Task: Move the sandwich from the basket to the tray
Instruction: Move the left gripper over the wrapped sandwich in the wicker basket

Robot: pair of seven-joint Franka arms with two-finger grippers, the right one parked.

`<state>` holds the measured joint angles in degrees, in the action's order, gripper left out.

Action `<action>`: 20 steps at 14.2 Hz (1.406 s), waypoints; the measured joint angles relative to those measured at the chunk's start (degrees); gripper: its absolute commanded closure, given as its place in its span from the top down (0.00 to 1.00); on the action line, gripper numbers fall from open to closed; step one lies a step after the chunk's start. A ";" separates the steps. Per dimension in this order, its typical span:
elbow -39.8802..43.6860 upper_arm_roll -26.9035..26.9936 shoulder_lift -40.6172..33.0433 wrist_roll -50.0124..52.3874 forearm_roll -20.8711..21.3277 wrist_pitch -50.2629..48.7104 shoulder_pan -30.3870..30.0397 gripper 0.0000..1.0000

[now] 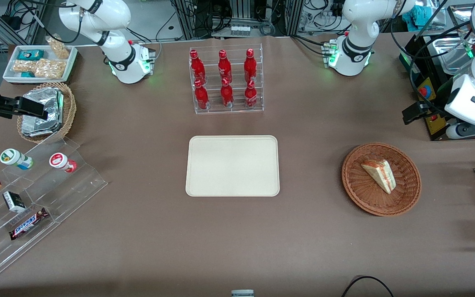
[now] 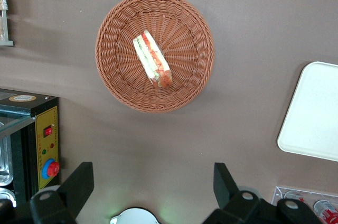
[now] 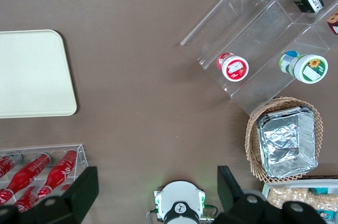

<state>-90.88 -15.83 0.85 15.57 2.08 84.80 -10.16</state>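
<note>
Below my gripper (image 2: 150, 182), well apart from it, the clear-wrapped triangular sandwich of white bread (image 2: 152, 59) lies flat in the round reddish-brown wicker basket (image 2: 113, 28). My fingers stand wide open, holding nothing. Risks as I judge them: slick wrap may slip; a low descent could snag the weave and drag the basket. The cream rectangular tray (image 2: 314, 113) sits bare, off to one side.

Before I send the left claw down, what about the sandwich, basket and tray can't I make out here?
- Sandwich underside: hidden against the basket in both views.
- Tray: cut off by the left wrist view's edge.
- Claw: open, high above the table; front view shows the arm's body and its fingers.
</note>
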 measured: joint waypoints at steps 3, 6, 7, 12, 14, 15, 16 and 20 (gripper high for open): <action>0.01 0.14 0.00 0.00 0.00 -0.11 -0.03 1.00; 0.03 0.54 0.00 0.00 0.02 -0.18 -0.06 1.00; 0.03 1.10 0.02 0.00 0.02 -0.36 -0.08 1.00; -1.89 2.41 2.99 4.02 0.07 -1.94 -0.27 1.00; -6.44 2.49 5.12 5.34 0.23 3.81 -0.27 1.00; -10.05 2.56 5.75 5.68 0.25 8.47 -0.28 1.00; -13.69 2.81 6.01 6.22 0.25 12.76 -0.28 1.00; -23.55 4.48 6.19 10.82 0.24 23.57 -0.39 1.00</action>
<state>-114.43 -11.35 7.04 26.40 2.31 108.36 -10.55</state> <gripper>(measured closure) 0.000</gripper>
